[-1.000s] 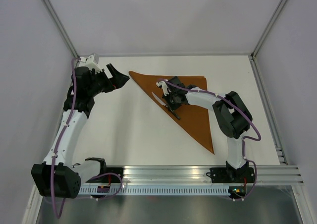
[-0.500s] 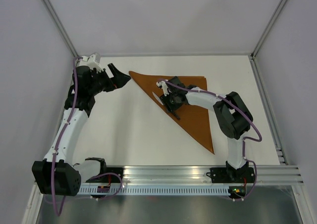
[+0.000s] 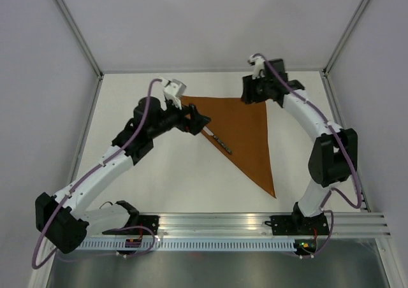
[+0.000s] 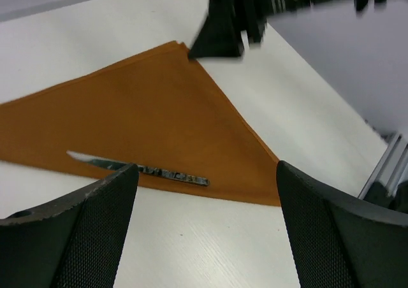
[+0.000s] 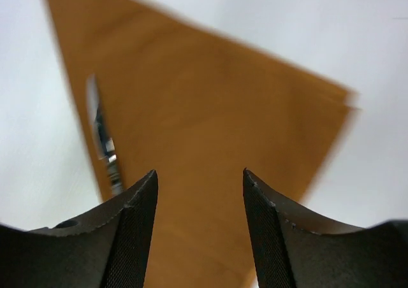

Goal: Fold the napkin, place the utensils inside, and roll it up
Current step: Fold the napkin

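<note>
Napkin point(image 3: 245, 135) lies flat on the counter point(image 3: 159, 173), folded into a triangle, near tip toward the bases. Knife point(image 3: 218, 139) sits on it along the long left edge. Left claw point(image 3: 199, 122): spread, empty, at the knife's far end. Right claw point(image 3: 250, 95): spread, empty, over the far right corner. Roll is next, I'd say: pinch both layers under the knife and keep the knife parallel to the edge.

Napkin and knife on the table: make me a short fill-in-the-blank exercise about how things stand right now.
1. The rust-orange napkin lies flat, folded into a ___.
2. The table knife rests on the ___.
3. The left gripper and right gripper both stand ___, holding nothing.
4. The gripper closer to the table knife is the ___ one.
Missing words: triangle; napkin; open; left.
</note>
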`<control>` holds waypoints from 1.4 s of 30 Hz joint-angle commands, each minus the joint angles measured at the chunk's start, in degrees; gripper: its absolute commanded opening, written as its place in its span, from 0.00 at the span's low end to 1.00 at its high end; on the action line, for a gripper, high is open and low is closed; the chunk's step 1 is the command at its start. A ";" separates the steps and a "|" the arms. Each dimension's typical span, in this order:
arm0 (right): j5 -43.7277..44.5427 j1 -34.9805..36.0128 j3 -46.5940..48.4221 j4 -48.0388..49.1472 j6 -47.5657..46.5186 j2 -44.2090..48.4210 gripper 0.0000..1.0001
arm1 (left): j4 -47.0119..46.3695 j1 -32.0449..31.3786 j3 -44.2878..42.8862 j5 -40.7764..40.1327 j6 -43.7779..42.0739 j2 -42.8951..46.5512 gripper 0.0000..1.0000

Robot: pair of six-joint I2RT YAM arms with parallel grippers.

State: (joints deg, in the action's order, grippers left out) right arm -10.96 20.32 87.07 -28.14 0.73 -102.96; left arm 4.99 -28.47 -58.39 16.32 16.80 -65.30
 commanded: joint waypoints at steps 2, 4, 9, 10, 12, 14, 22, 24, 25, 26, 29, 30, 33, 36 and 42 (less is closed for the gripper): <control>-5.46 -13.35 2.32 -2.01 4.71 6.62 0.62 | -10.95 -15.45 6.61 -14.97 -14.41 -0.44 0.92; -9.07 -18.63 2.23 -1.92 6.20 7.33 0.61 | -15.62 -22.90 9.59 -17.71 -17.92 -3.24 0.91; -12.41 -26.37 1.18 -0.78 7.09 8.21 0.61 | -23.00 -34.18 11.72 -23.08 -20.92 -12.64 0.91; -12.59 -26.73 1.00 -0.69 7.18 8.39 0.61 | -25.10 -37.50 11.46 -24.65 -22.15 -16.58 0.91; -12.77 -27.61 0.39 -0.60 7.09 8.56 0.62 | -27.92 -42.69 11.02 -26.94 -25.39 -20.64 0.92; -13.29 -27.96 -0.40 0.10 7.26 8.65 0.61 | -31.36 -45.35 9.97 -29.32 -27.33 -26.60 0.93; -14.00 -28.58 -1.02 0.72 7.79 8.74 0.60 | -39.53 -52.48 3.20 -33.01 -33.49 -40.86 0.93; -14.00 -28.67 -1.20 1.07 7.97 8.83 0.60 | -39.62 -53.53 1.19 -33.36 -34.89 -43.84 0.92; -14.09 -28.67 -1.20 1.24 8.06 8.83 0.59 | -39.88 -53.97 0.30 -34.32 -35.51 -44.91 0.92; -14.26 -28.75 -1.20 1.33 8.14 8.83 0.59 | -39.80 -54.32 -0.49 -34.94 -36.30 -46.14 0.91; -14.18 -28.67 -1.29 1.25 8.06 8.91 0.58 | -39.71 -55.64 -3.30 -36.44 -38.94 -49.83 0.90; -14.09 -28.67 -1.29 1.51 7.97 8.91 0.57 | -39.54 -56.08 -4.27 -36.36 -39.03 -50.45 0.89; -14.00 -28.84 -1.46 1.51 7.97 9.00 0.57 | -38.92 -56.61 -5.41 -36.00 -39.38 -52.56 0.84; -14.00 -28.84 -1.46 1.51 7.97 8.92 0.56 | -38.57 -57.13 -5.51 -36.09 -39.82 -53.27 0.80; -14.00 -28.93 -1.81 1.86 7.97 8.91 0.56 | -37.34 -57.58 -6.29 -35.83 -39.74 -54.67 0.63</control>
State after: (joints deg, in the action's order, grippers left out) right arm -24.40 -8.16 85.62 -27.57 7.31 -96.42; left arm -30.89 -85.54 -62.26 -18.61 -20.91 -118.58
